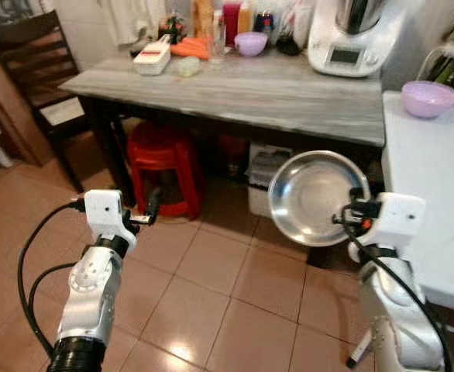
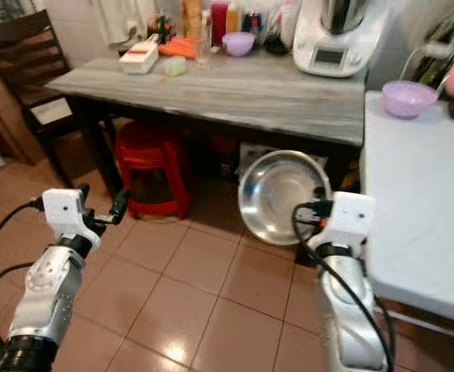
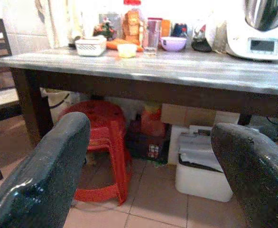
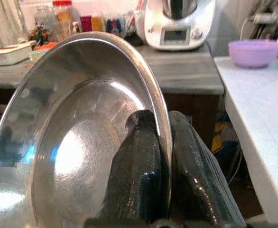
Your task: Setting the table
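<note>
A grey-topped table [image 1: 289, 97] is carrying a white kitchen machine [image 1: 351, 35], with a small purple bowl [image 1: 250, 43] and a white basket [image 1: 152, 58] sitting further along from it (bottles are crowding behind). A white table [image 1: 436, 178] beside the machine is bearing a purple bowl [image 1: 429, 98].

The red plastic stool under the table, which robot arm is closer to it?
Left. The left gripper hovers just in front of the red plastic stool; the right gripper, holding the round steel bowl, is farther to the right.

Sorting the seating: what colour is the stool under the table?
Red. The stool shows best in the left wrist view, under the table.
</note>
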{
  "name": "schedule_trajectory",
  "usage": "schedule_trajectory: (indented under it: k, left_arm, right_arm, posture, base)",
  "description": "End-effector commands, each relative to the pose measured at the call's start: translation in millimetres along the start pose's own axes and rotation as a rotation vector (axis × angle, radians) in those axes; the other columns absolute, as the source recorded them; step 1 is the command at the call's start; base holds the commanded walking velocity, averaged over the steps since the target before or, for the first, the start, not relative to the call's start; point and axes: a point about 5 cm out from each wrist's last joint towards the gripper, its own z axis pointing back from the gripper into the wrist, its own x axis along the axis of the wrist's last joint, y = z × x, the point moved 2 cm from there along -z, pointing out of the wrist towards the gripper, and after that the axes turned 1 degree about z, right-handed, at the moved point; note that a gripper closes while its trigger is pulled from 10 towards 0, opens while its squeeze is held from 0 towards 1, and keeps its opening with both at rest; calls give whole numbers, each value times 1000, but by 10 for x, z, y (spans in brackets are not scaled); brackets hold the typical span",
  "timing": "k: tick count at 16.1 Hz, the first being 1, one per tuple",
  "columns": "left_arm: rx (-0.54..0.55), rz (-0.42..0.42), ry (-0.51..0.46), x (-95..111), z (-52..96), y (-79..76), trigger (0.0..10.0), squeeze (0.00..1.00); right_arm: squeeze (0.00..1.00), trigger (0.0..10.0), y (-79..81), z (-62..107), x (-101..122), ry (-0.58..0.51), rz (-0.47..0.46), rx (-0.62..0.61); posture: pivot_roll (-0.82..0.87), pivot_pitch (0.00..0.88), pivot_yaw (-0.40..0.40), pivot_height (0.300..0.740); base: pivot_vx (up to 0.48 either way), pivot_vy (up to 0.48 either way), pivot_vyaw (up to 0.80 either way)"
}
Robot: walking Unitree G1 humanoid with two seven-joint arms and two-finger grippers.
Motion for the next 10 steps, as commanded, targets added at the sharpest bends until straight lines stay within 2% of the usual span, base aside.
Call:
schedule_trajectory:
  k: [1, 4, 6, 10]
  left_arm:
    - [10, -23, -5, 29, 9, 75, 10000, 0]
    - [8, -27, -6, 21, 8, 61, 10000, 0]
    - [9, -53, -20, 43, 16, 57, 10000, 0]
    - [-56, -34, -10, 23, 27, -15, 10000, 0]
  right_arm:
    - [0, 10000, 101, -10, 63, -28, -18, 32]
    - [0, 10000, 89, -20, 59, -27, -21, 27]
    - [0, 10000, 80, -13, 54, -26, -23, 23]
    - [0, 10000, 77, -2, 47, -22, -26, 20]
  posture:
    - [-10, 0, 19, 740]
    - [-10, 0, 19, 740]
    - [-10, 0, 19, 740]
    - [-13, 0, 20, 740]
  base:
    - [0, 480, 0]
    - [0, 480, 0]
    - [0, 0, 0]
    - [0, 0, 0]
